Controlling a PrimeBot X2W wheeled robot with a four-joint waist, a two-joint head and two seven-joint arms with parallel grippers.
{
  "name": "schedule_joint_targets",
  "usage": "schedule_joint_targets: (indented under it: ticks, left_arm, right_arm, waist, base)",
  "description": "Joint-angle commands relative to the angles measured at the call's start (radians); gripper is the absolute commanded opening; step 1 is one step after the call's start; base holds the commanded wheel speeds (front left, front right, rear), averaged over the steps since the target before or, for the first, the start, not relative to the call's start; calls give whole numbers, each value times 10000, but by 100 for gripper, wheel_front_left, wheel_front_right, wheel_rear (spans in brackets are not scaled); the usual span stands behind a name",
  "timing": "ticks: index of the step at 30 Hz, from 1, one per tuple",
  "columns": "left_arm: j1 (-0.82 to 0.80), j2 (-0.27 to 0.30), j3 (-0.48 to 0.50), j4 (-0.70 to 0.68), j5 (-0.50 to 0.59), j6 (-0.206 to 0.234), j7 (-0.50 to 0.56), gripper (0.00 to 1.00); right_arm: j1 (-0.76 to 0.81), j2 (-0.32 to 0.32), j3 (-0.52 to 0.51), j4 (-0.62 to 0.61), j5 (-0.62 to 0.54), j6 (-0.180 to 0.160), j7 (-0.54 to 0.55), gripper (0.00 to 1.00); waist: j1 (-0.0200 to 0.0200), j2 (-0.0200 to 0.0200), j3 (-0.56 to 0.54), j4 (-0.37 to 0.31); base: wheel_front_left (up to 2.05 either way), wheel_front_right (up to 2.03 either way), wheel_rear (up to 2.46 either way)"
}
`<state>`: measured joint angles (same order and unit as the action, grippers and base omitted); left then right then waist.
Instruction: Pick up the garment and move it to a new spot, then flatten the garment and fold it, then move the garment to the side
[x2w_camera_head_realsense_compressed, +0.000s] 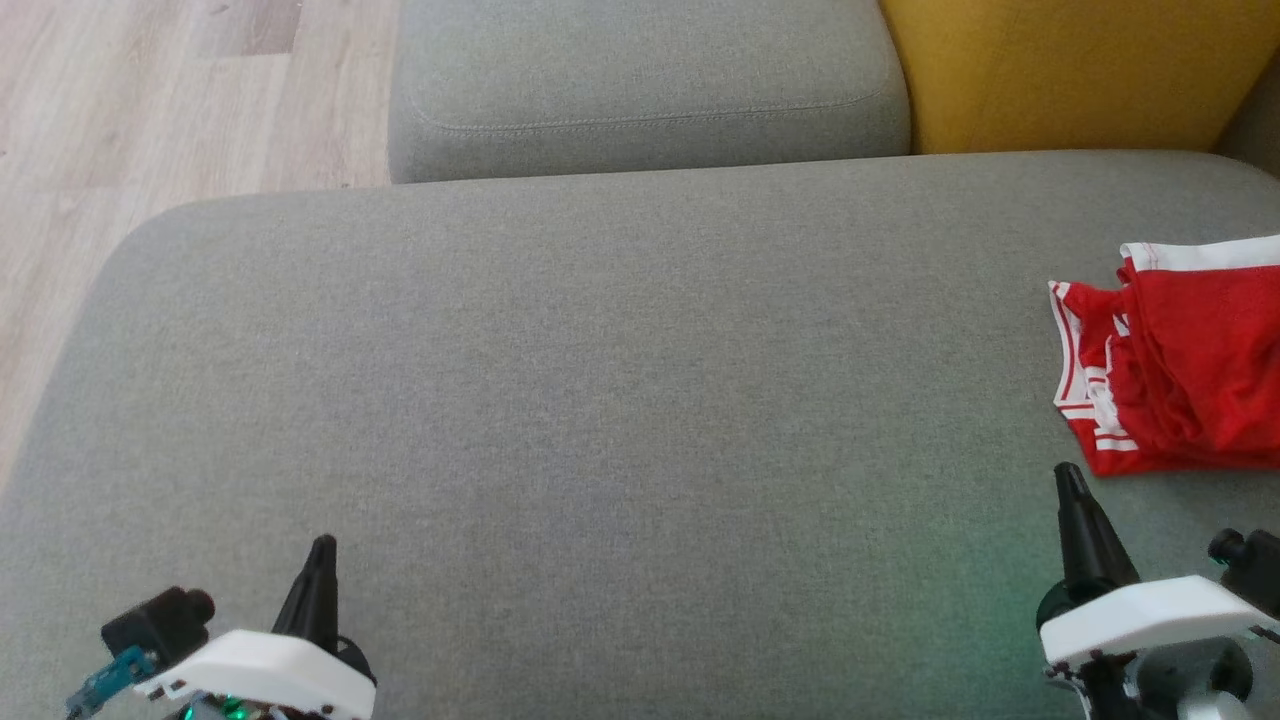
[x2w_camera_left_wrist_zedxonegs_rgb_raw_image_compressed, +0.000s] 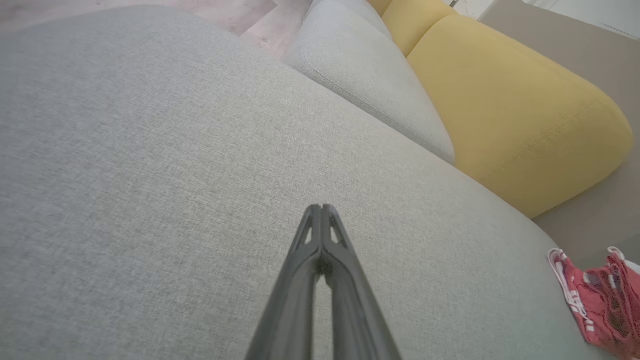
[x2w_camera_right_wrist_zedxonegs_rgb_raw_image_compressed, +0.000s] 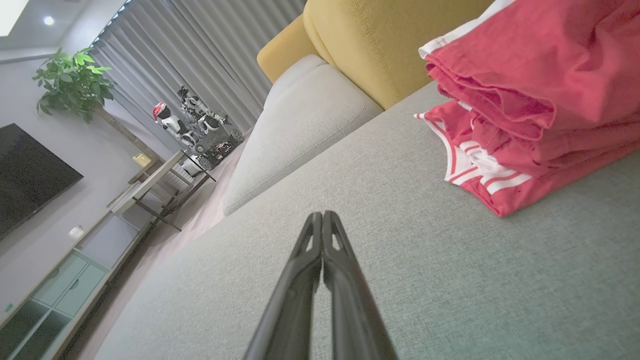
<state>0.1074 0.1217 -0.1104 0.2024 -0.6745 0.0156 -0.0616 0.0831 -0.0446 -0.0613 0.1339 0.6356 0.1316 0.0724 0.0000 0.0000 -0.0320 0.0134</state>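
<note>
I think the task is done: the red jersey (x2w_camera_head_realsense_compressed: 1190, 360) lies folded aside on the sofa (x2w_camera_head_realsense_compressed: 600, 400), with my left hand (x2w_camera_head_realsense_compressed: 322, 548) and right hand (x2w_camera_head_realsense_compressed: 1068, 472) clenched, empty.

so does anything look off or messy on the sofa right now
Nothing spilled or damaged. The red garment lies folded at the right of the grey sofa seat, slightly untidy: layers rumpled, a white-striped edge sticking out on its left. The left end effector and right end effector are shut, empty, not touching it.
</note>
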Motion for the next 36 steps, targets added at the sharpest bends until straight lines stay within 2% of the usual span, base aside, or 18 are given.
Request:
schedule_joint_targets:
  ticks: [1, 36]
  left_arm:
    - [-618, 41, 331, -255, -317, -128, 64, 0]
    - [-1292, -290, 1173, 46, -4268, -713, 806, 0]
  right_arm:
    - [-567, -38, 16, -267, 358, -3, 65, 0]
    - [-1155, -53, -216, 336, 4470, -6, 211, 0]
  waist:
    - [0, 0, 7, -2]
    - [0, 0, 158, -60]
  base:
    - [0, 0, 0]
    - [0, 0, 0]
